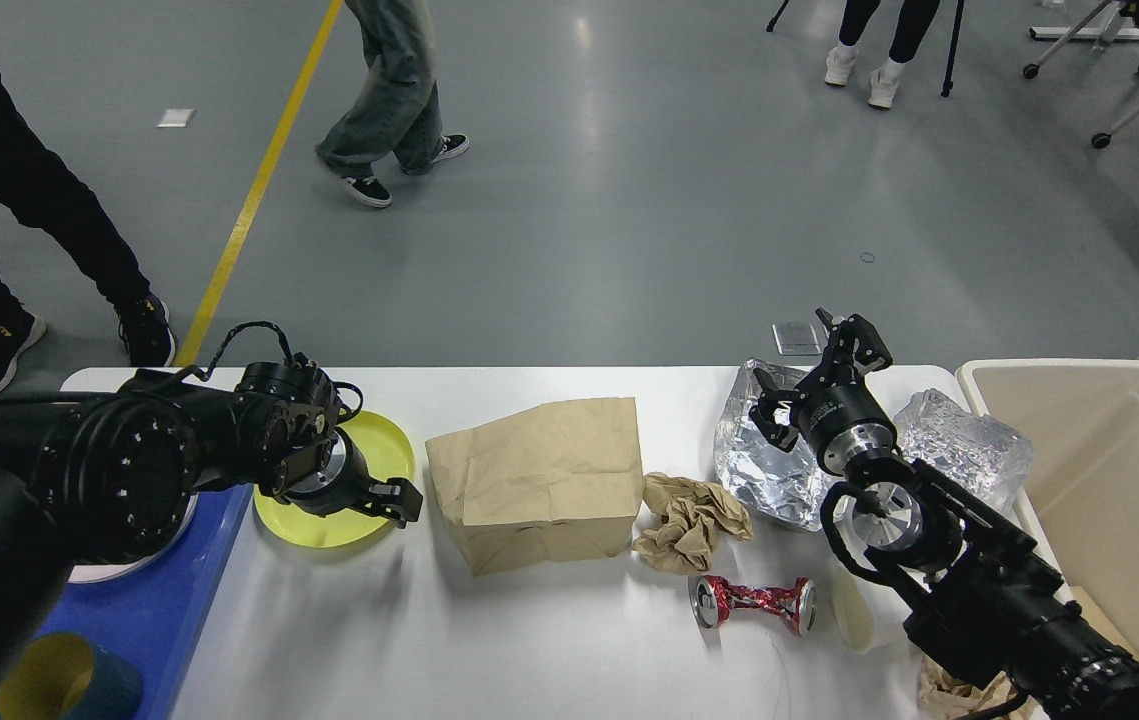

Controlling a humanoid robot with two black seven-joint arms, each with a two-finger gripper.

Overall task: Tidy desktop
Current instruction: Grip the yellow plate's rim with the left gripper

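We are only beginning: the paper bag (536, 480), crushed can (752, 603) and foil (779, 465) are littering the desktop (489, 640). Our right gripper (809, 375) is hanging spread and empty; our left gripper is empty too, but whether it is open we cannot tell.

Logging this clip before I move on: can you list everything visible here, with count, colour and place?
desktop: 1, white, across the foreground
paper bag: 1, brown, lying at the desktop's centre
crumpled paper: 1, brown, right of the bag
crushed can: 1, red and silver, near the front
foil wrap: 1, silver, far right of the desktop
crumpled foil: 1, silver, beside the bin
plate: 1, yellow, left side
tray: 1, blue, left edge
bin: 1, beige, right edge
people: 3, legs only, on the grey floor
left gripper: black, over the plate's edge
right gripper: black, open, above the foil
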